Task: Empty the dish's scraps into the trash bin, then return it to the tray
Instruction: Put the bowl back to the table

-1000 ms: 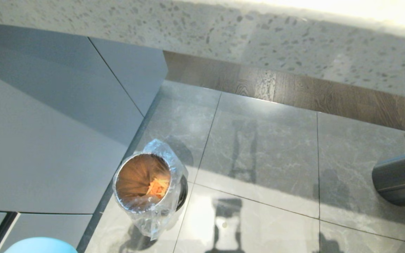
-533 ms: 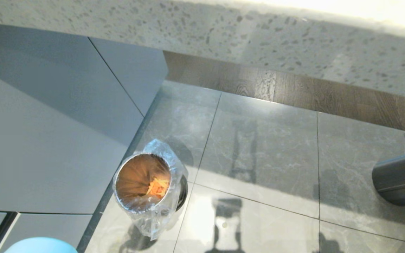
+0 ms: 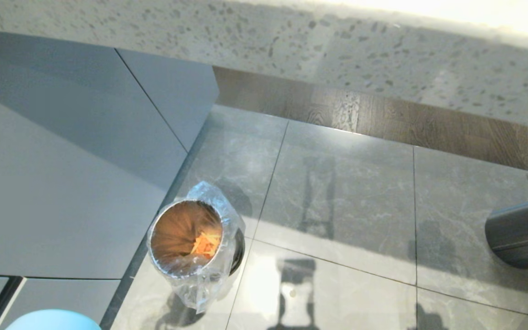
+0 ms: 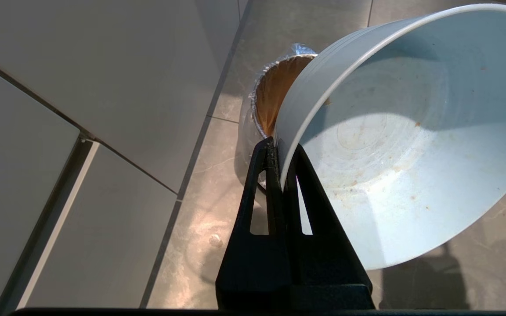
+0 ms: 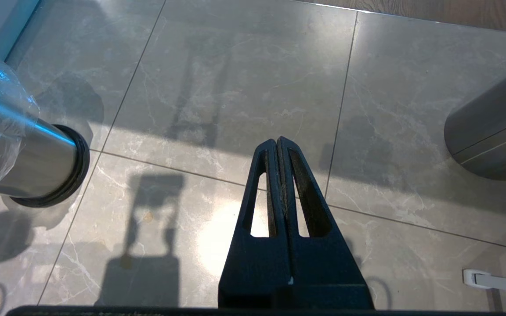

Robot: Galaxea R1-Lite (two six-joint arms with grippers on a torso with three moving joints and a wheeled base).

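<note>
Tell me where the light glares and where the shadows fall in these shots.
Head view: washed-out glare along the counter top and a bright patch on the floor, with dark shadows across it. Left wrist view: the dish, pinched by the left gripper, is half shaded inside. Right wrist view: bright glints on the trash bin liner.

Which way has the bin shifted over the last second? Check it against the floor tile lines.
No. The bin sits at the same spot beside the tile seam and the grey cabinet in every head view.
</note>
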